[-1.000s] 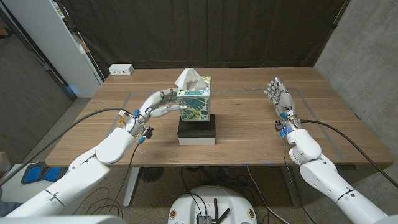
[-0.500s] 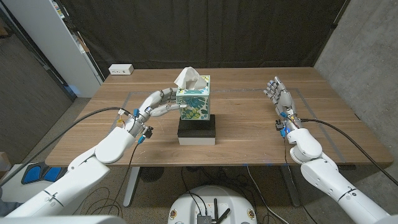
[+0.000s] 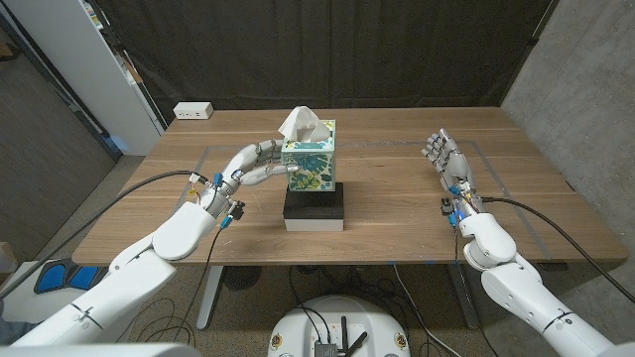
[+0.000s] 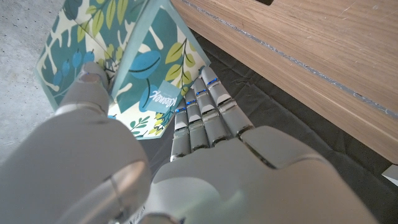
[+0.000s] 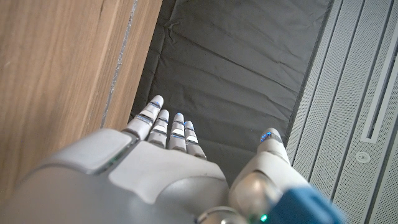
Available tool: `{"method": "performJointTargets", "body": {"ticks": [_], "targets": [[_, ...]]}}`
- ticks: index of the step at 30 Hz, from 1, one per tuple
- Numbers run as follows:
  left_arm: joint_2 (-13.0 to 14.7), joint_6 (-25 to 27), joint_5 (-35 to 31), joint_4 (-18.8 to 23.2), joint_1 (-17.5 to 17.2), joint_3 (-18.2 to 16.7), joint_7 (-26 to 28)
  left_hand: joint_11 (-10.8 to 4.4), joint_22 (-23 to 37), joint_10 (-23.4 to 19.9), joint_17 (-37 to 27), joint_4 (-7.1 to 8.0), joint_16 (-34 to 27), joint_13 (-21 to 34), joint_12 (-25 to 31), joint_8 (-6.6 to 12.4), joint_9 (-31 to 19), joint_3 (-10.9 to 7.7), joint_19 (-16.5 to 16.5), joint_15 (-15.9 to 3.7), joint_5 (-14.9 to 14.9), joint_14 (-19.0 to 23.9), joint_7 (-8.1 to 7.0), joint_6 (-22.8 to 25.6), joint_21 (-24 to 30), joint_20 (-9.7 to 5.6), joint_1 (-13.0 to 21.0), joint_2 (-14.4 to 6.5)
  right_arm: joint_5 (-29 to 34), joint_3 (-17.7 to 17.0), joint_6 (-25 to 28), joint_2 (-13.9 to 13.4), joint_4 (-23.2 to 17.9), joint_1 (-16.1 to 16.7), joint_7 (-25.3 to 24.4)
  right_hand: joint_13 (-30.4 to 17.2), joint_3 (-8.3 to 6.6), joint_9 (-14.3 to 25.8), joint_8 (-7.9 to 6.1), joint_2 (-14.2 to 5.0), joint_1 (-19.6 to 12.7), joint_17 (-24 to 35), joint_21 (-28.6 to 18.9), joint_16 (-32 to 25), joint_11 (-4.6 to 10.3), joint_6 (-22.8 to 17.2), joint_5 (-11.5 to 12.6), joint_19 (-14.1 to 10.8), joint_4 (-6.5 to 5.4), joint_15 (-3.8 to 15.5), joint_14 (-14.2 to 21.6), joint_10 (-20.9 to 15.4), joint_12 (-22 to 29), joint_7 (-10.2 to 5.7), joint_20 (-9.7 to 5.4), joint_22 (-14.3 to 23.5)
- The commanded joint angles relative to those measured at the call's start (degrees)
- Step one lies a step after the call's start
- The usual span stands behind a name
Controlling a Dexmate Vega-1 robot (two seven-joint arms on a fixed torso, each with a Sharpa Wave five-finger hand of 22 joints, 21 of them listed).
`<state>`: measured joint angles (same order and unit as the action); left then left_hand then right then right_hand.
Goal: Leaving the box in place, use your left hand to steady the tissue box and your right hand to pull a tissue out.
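The left hand grips the tissue box from its 9 o'clock side, seemingly touching, while the right hand stands open, holding nothing, at 3 o'clock above the tabletop.

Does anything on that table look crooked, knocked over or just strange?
Nothing looks spilled or damaged. One oddity: the teal leaf-patterned tissue box stands upright on a black block rather than on the wooden table. A white tissue sticks up from its top, as normal.
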<state>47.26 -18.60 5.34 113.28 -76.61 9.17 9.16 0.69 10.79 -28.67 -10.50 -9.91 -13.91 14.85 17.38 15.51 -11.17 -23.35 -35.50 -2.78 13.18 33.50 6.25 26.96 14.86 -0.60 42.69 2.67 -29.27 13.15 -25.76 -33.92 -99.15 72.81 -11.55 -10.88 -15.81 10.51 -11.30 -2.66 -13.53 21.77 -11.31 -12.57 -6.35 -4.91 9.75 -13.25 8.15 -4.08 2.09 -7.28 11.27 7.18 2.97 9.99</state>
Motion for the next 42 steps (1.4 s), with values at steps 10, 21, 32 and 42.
{"method": "performJointTargets", "body": {"ticks": [10,21,32,42], "targets": [[-0.78,0.2,-0.58,-0.39,0.52,1.13,0.67,-0.26,0.23,-0.2,-0.37,0.4,0.34,0.3,-0.22,0.18,-0.54,-0.31,-0.38,-1.57,0.27,0.03,0.51,1.29,0.15,0.02,2.52,-2.56,0.1,-1.41,-2.76,-1.23,-4.21,7.17,0.86,-0.26,-0.24,0.15,-0.12,0.1,-0.17,0.03,-0.06,-0.18,-0.11,-0.45,0.35,0.03,0.27,0.14,0.1,-0.56,0.26,1.43,-0.26,0.08],[-0.32,0.72,-0.24,0.26,0.35,1.22,0.17,-0.19,0.24,-0.4,-0.41,0.45,0.33,0.38,-0.26,0.05,-0.56,-0.21,-0.4,-1.59,0.3,0.31,0.44,1.49,0.13,-0.02,2.5,-2.68,2.12,-3.02,-3.21,-2.01,-7.18,11.72,-0.37,-0.27,-0.23,0.15,-0.11,0.09,-0.14,-0.01,-0.06,-0.19,-0.12,-0.51,0.34,0.03,0.25,0.04,0.14,-0.61,0.26,1.44,-0.24,0.09],[-0.25,0.43,0.46,0.63,-0.43,0.91,0.17,-0.36,0.25,-0.47,-0.39,0.59,0.44,0.44,-0.35,-0.09,-0.57,-0.11,-0.46,-1.69,0.31,0.47,0.4,1.62,0.13,-0.02,2.22,-2.67,3.98,-3.99,-5.06,-1.66,-9.94,16.75,-0.78,-0.27,-0.22,0.15,-0.1,0.08,-0.1,-0.05,-0.08,-0.17,-0.19,-0.55,0.34,-0.01,0.23,-0.06,0.1,-0.67,0.27,1.51,-0.1,0.09],[-0.12,0.74,-0.29,1.05,-0.42,1.11,0.2,-0.31,0.26,-0.51,-0.35,0.58,0.63,0.5,-0.45,-0.23,-0.58,-0.13,-0.48,-1.61,0.36,0.45,0.38,1.72,0.11,0.07,2.17,-2.71,4.98,-4.53,-4.45,-0.97,-10.7,17.18,-1.19,-0.28,-0.2,0.16,-0.08,0.1,-0.07,-0.08,-0.09,-0.2,-0.21,-0.6,0.33,-0.07,0.22,-0.1,0.18,-0.7,0.27,1.53,-0.1,0.09]]}}
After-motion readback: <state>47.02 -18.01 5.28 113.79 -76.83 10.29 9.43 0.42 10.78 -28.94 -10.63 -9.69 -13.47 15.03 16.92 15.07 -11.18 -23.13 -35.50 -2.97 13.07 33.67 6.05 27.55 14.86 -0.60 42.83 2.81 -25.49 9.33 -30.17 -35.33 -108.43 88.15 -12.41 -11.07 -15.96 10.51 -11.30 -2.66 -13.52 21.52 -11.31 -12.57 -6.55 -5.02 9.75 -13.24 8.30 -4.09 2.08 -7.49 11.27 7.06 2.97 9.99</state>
